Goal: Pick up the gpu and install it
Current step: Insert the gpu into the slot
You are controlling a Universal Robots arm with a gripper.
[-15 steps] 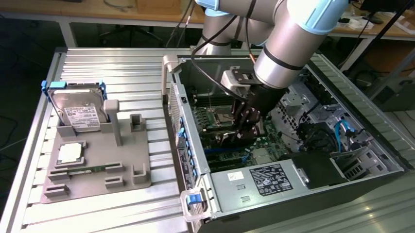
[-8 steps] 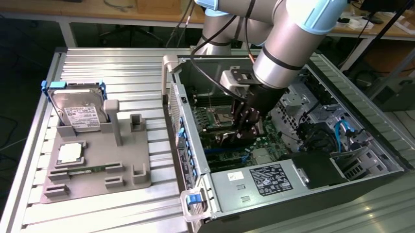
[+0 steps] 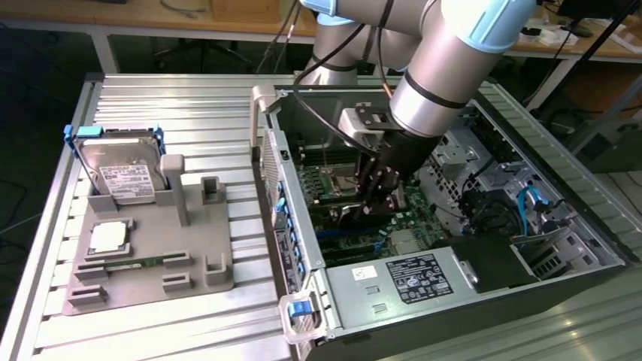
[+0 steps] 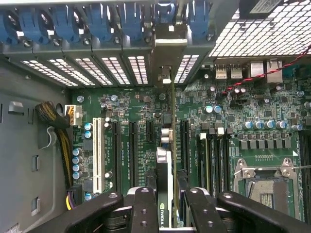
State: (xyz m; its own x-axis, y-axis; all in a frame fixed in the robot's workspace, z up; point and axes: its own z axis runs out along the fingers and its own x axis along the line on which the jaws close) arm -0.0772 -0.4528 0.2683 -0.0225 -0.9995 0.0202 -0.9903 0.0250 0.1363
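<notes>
My gripper (image 4: 166,204) is clamped on the gpu (image 4: 171,121), card edge-on over the motherboard (image 4: 136,131) slots, bracket against the case (image 3: 301,293) rear wall.

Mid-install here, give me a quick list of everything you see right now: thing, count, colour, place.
gpu: one, dark card seen edge-on with a silvery bracket, held upright over the motherboard slots inside the case.
computer case: one, black and silver, lying open on the exterior view's right.
motherboard: one, green, on the case floor.
white expansion slot: one, beside the black slots.
blue slot clips: a row, along the case's rear wall.
hard drive: one, silver in a blue frame, leaning on the grey holder.
grey holder: one, on the slatted table, exterior view's left.
CPU chip: one, silver, lying on the holder.
arm: one, silver with light blue caps, reaching into the case.
claw: one, black, closed on the gpu.
</notes>
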